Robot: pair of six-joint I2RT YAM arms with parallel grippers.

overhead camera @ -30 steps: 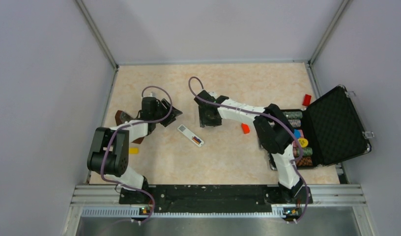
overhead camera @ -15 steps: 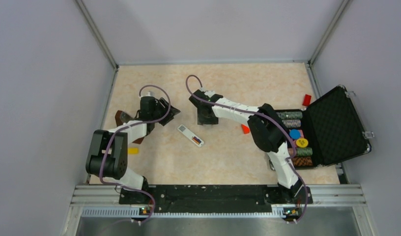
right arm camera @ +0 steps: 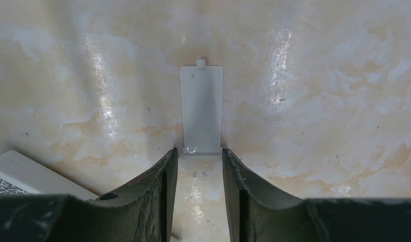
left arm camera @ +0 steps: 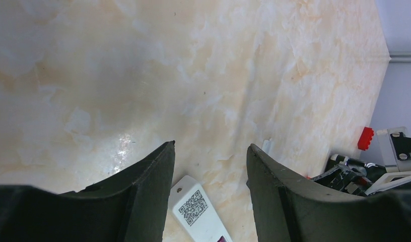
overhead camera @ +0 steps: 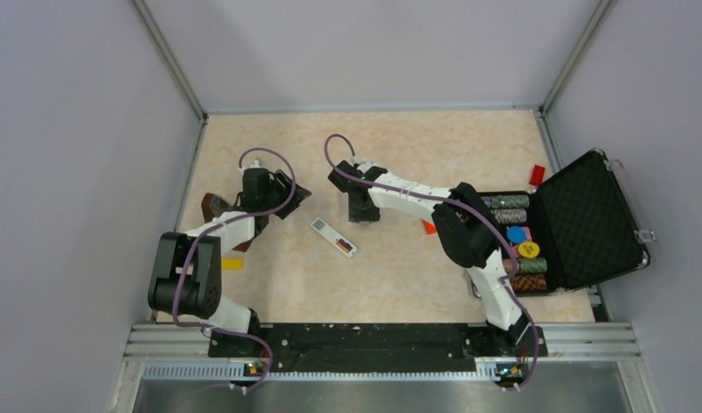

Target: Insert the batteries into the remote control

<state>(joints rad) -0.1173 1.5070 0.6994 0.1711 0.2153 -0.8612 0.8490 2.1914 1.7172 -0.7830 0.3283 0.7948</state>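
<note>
Straddling the near end of the loose white plate (right arm camera: pixel 201 108) with fingers narrowly apart, the right gripper (right arm camera: pixel 199 152) risks flicking it away by so shallow a pinch, while the left gripper (left arm camera: pixel 211 147), fingers wide apart, hovers behind the left end of the remote control (overhead camera: pixel 334 237) mid-table.

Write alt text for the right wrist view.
A small white plate lies flat on the marbled table, its near end right between the two dark fingertips of the right pincer; contact can't be told. A corner of the white remote control, with a QR code, shows at lower left.
</note>
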